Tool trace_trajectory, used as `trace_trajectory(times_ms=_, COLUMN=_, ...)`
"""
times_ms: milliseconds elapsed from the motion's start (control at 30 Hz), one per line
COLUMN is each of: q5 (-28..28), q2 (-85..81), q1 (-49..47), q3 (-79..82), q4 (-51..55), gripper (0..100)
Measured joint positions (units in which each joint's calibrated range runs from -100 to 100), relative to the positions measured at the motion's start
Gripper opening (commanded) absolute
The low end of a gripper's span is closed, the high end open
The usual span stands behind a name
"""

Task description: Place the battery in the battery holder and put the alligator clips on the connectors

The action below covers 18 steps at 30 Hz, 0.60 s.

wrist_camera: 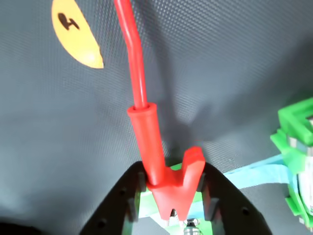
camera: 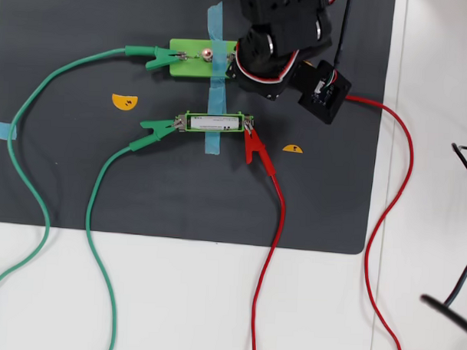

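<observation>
The black two-finger gripper (wrist_camera: 172, 196) clamps a red-sleeved alligator clip (wrist_camera: 168, 171), its red wire (wrist_camera: 134, 54) running away ahead. Its metal jaws seem to touch a silver connector screw (wrist_camera: 190, 224) on the wide green block (camera: 193, 57), though this is blurred. Off to the gripper's right in the wrist view sits the narrow green battery holder (camera: 218, 123), the slim white-silver battery (camera: 214, 123) inside it.

Mat (wrist_camera: 230, 63): dark, matt, fine woven texture. Red clip (wrist_camera: 164, 171): smooth, slightly glossy plastic sleeve. Hand (wrist_camera: 173, 208): matt black plastic. Battery holder (camera: 218, 114): bright green plastic. Tape (camera: 215, 86): blue, papery.
</observation>
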Motion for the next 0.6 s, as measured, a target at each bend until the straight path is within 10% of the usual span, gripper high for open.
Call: trace_trajectory(times_ms=600, q5=0.4, q2=-1.9, q1=1.3, q3=0.5, q4=0.0, gripper=3)
